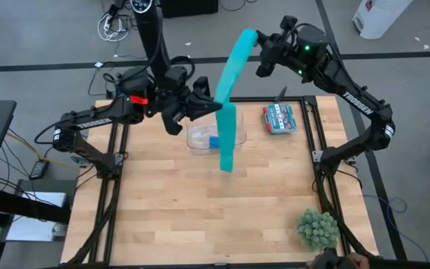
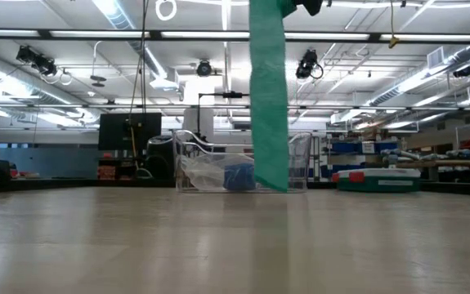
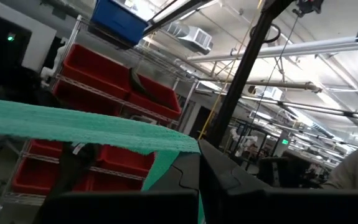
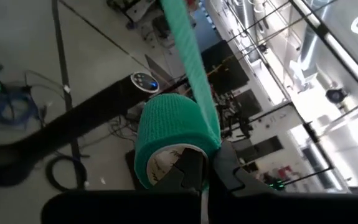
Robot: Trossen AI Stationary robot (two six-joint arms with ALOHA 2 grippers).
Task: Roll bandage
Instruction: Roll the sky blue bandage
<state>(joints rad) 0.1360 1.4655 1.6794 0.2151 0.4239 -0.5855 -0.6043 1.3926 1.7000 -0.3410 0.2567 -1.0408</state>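
White lettering reading TROSSEN runs along the right arm's forearm in the high view; the red-and-teal box (image 1: 278, 118) by the desk's far right edge carries printing too small to read.

The right arm is raised high over the far edge of the desk (image 1: 200, 217), elbow bent, and its right claw (image 1: 259, 46) is pressed together on the top end of the bandage (image 1: 228, 112). The left arm reaches in from the left at mid height, and its left claw (image 1: 216, 104) pinches the teal strip partway down. From there the strip hangs to a loose lower end in front of a clear plastic bin (image 1: 207, 134) that holds a small blue roll (image 1: 214, 141).

The right wrist view shows what the others do not: the top end is a wound teal coil with a pale core, gripped between the dark fingers (image 4: 188, 174), the ribbon leaving it taut. The left wrist view shows the ribbon crossing flat above that claw's closed fingers (image 3: 213, 177), with red shelf bins (image 3: 113, 78) behind. The low view shows the strip hanging straight, its end just above the desk. A small green plant (image 1: 318, 228) sits at the near right corner.
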